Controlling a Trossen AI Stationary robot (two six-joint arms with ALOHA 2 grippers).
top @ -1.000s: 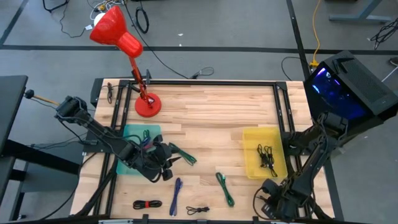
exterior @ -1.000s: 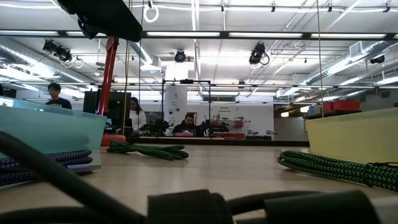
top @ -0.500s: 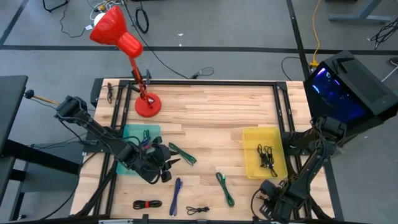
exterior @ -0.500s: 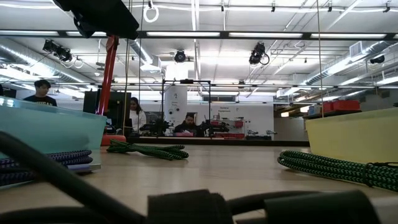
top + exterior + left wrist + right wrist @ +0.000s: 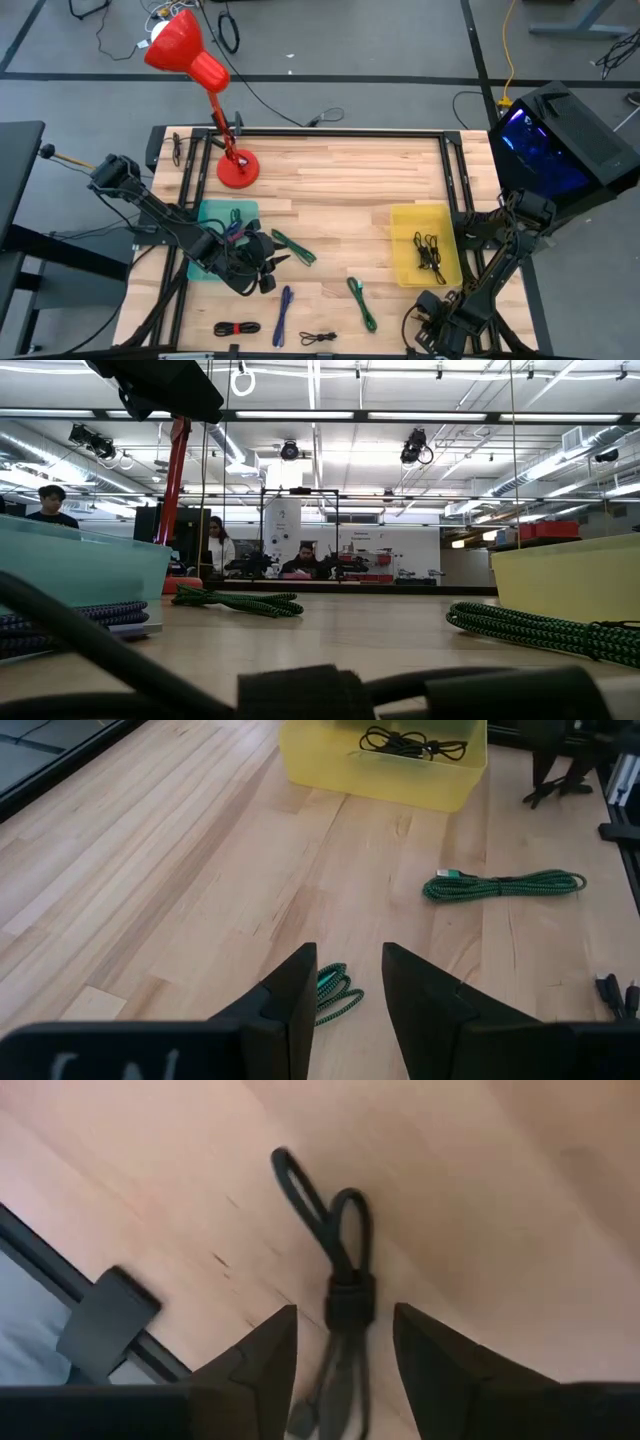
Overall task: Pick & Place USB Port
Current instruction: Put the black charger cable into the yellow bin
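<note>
- a red desk lamp (image 5: 196, 72) stands with its round base on the far left part of the wooden table (image 5: 330, 180), its shade leaning out past the table's edge.
- a black box with a blue glowing screen (image 5: 560, 140) sits off the table's right side.
- cords trail over the grey floor (image 5: 330, 60) behind the table.
- in the low view, people (image 5: 215, 545) sit at desks far back in the room, under long ceiling lights (image 5: 330, 415).
</note>
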